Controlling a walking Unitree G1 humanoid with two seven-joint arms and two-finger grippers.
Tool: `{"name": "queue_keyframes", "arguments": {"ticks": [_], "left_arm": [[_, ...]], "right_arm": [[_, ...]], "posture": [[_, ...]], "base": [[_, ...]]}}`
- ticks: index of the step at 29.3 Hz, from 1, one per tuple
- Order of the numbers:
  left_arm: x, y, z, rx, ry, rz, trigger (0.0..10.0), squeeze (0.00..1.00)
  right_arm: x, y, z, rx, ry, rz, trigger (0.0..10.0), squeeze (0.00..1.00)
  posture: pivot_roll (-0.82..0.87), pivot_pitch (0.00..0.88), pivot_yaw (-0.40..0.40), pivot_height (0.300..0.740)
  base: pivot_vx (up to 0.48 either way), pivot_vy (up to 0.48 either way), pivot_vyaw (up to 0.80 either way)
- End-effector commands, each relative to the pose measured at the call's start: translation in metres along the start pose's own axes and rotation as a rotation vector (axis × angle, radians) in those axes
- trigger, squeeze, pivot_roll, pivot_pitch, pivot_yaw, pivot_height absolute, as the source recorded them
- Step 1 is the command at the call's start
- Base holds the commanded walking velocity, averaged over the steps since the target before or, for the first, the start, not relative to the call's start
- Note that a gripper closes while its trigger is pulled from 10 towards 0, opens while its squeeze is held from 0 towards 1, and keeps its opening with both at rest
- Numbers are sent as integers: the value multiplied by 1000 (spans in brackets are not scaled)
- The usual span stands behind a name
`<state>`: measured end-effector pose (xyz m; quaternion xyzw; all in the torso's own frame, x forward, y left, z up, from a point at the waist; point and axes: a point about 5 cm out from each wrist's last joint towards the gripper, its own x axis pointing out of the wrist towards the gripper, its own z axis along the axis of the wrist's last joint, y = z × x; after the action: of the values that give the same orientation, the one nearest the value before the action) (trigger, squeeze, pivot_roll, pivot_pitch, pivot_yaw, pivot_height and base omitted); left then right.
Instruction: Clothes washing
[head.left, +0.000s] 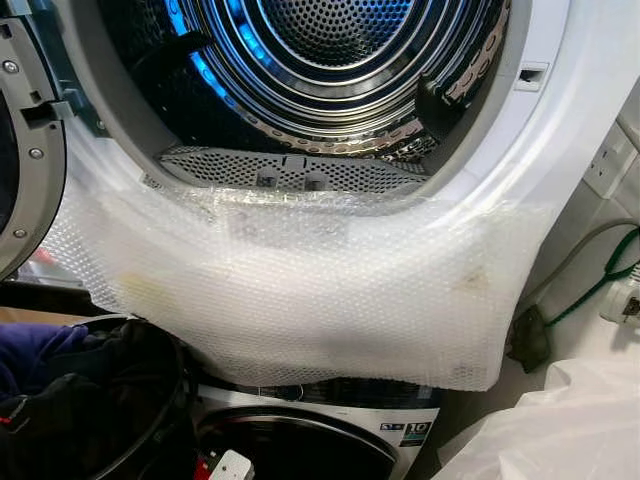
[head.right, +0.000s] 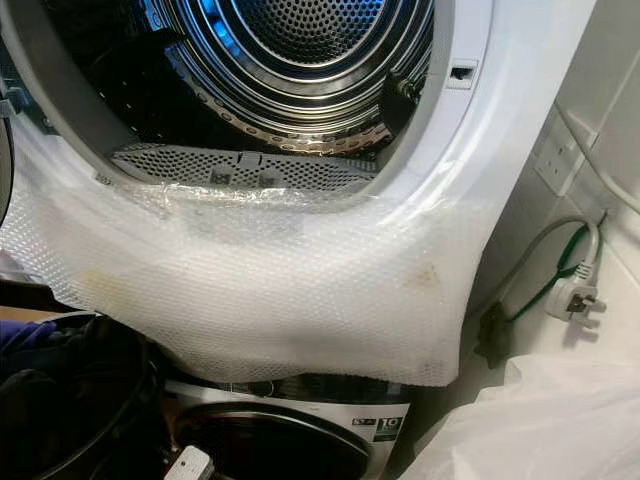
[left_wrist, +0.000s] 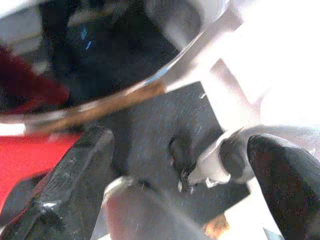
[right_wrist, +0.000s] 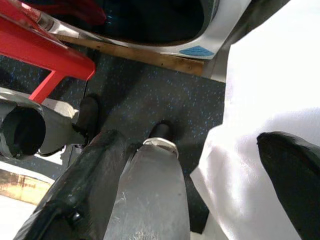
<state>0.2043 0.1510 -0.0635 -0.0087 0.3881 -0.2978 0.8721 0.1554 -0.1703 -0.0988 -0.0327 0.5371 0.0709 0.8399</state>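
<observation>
Here the upper machine's drum (head.left: 330, 50) stands open across the top of the frame, lit blue inside, and no garment can be made out in it. Its door (head.left: 25, 140) is swung aside at the upper left edge. A sheet of bubble wrap (head.left: 300, 290) hangs over the lower lip of the opening, across the middle of the frame. The clothes (head.left: 70, 390), a dark heap with some purple, sit in a black basket (head.left: 165, 400) at the lower left, in front of the lower machine (head.left: 320, 440). A white bag (head.left: 560, 430) fills the lower right corner.

Judged from this, the task is at its start: the door is open, but loading has not begun, and the whole heap is left to move.

The drum's long axis runs straight back from the opening, its mouth facing the camera. The heap is a bunched mass with no clear long axis.

The left tool (left_wrist: 175, 180) is spread and holds nothing, hanging low by the lower machine's door rim. The right tool (right_wrist: 195, 175) is likewise spread and empty, above the dark floor (right_wrist: 165, 105) beside the white bag.
</observation>
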Motion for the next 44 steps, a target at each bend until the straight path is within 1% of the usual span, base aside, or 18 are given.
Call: {"name": "queue_keyframes", "arguments": {"ticks": [1, 7, 12, 15, 19, 21, 24, 26, 28, 30, 31, 32, 36, 38, 40, 41, 42, 44], "left_arm": [[-2, 0, 6, 2, -53, -46, 10000, 0], [-5, -3, 13, 43, -128, -134, 10000, 0], [-16, -9, 14, 131, -185, -219, 10000, 0], [-31, -12, 24, 182, -282, -228, 10000, 0], [-41, -20, 28, 232, -329, -247, 10000, 0], [-57, -34, 34, 324, -380, -254, 10000, 0], [-71, -43, 43, 390, -433, -234, 10000, 0], [-75, -46, 45, 400, -449, -227, 10000, 0], [-92, -56, 50, 447, -474, -208, 10000, 0], [-92, -56, 50, 447, -474, -208, 10000, 0], [-100, -61, 51, 458, -480, -196, 10000, 0], [-109, -63, 54, 461, -495, -152, 10000, 0], [-120, -62, 58, 416, -537, -28, 10000, 0], [-132, -51, 65, 376, -599, 222, 10000, 0], [-132, -51, 65, 376, -599, 222, 10000, 0], [-137, -47, 67, 374, -616, 318, 10000, 0], [-137, -47, 67, 374, -616, 318, 10000, 0], [-156, -29, 84, 338, -697, 581, 10000, 0]], "right_arm": [[0, 2, -1, -13, 7, 6, 10000, 0], [0, 4, -5, -27, 17, 20, 10000, 0], [0, 7, -9, -37, 27, 36, 10000, 0], [0, 8, -10, -47, 31, 40, 10000, 0], [0, 8, -10, -46, 31, 40, 10000, 0], [0, 9, -11, -48, 33, 41, 10000, 0], [0, 10, -13, -50, 36, 41, 10000, 0], [0, 10, -13, -51, 37, 41, 10000, 0], [0, 11, -14, -59, 40, 42, 10000, 0], [0, 11, -14, -59, 40, 42, 10000, 0], [0, 11, -15, -60, 41, 42, 10000, 0], [0, 10, -16, -59, 43, 41, 10000, 0], [-1, 10, -19, -58, 47, 39, 10000, 0], [-1, 10, -23, -58, 54, 40, 10000, 0], [-1, 10, -23, -58, 54, 40, 10000, 0], [-1, 11, -24, -58, 57, 41, 10000, 0], [-1, 11, -24, -58, 57, 41, 10000, 0], [-2, 11, -27, -60, 64, 40, 10000, 0]], "posture": [[134, 0, -9, 740], [135, 0, -2, 740], [127, 0, 6, 740], [109, 0, 23, 740], [107, 0, 26, 740], [98, 0, 33, 740], [97, 0, 36, 740], [95, 0, 36, 740], [87, 0, 48, 740], [87, 0, 48, 740], [87, 0, 50, 740], [88, 0, 55, 740], [91, 0, 59, 740], [108, 0, 60, 740], [108, 0, 60, 740], [108, 0, 60, 740], [108, 0, 60, 740], [133, 0, 55, 740]], "base": [[0, 0, 0], [0, 0, 0], [0, 0, 0], [0, 0, 0], [0, 0, 0], [0, 0, 0], [0, 0, 0], [0, 0, 0], [0, 0, 0], [0, 0, 0], [0, 0, 0], [0, 0, 0], [0, 0, 0], [0, 0, 0], [0, 0, 0], [0, 0, 0], [0, 0, 0], [0, 0, 0]]}}
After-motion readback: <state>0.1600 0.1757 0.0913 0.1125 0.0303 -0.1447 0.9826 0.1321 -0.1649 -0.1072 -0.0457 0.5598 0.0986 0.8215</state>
